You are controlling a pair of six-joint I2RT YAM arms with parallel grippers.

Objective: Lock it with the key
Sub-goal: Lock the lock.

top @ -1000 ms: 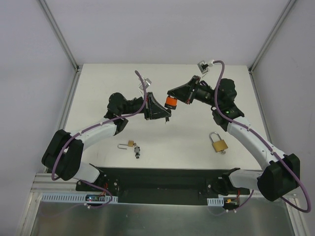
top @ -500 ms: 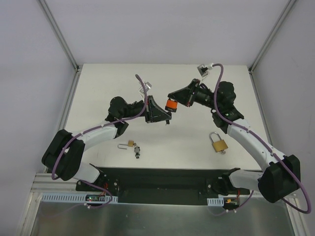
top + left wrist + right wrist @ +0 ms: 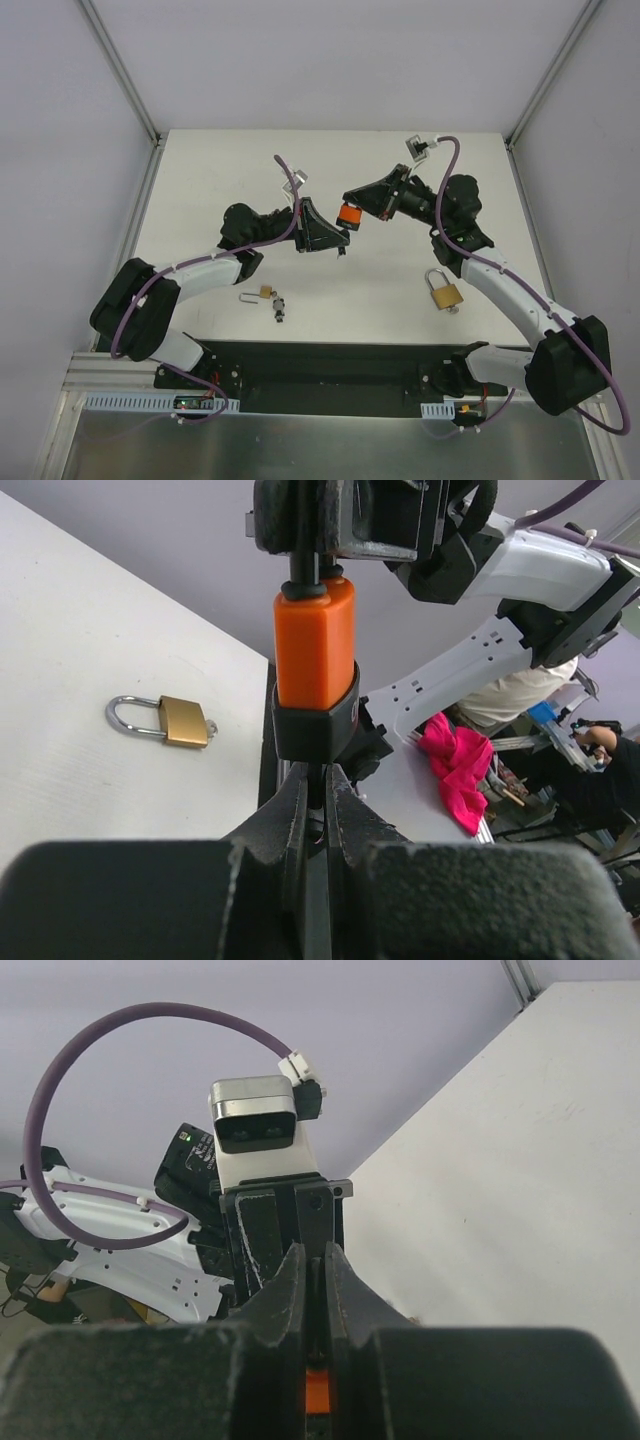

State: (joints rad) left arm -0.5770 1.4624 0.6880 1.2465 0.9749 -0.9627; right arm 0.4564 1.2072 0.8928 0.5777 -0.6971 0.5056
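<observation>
An orange padlock [image 3: 349, 212] with a black base hangs in the air above the middle of the table. My right gripper [image 3: 350, 195] is shut on its dark shackle from above; in the right wrist view a strip of the orange padlock [image 3: 316, 1390] shows between the shut fingers of the right gripper [image 3: 317, 1265]. My left gripper [image 3: 342, 238] meets the lock from below. In the left wrist view the left gripper [image 3: 318, 790] is shut on a thin dark key that runs up into the base of the orange padlock [image 3: 315, 650]. Most of the key is hidden by the fingers.
A brass padlock [image 3: 445, 292] lies on the table at the right, also the brass padlock [image 3: 183, 721] in the left wrist view. A smaller brass padlock [image 3: 266, 292] and a bunch of keys [image 3: 280, 308] lie near the front left. A red cloth [image 3: 460, 765] lies beyond the table.
Both arms have shifted slightly while holding on; the left gripper and the lock have edged a little down. Both grips are unchanged.
</observation>
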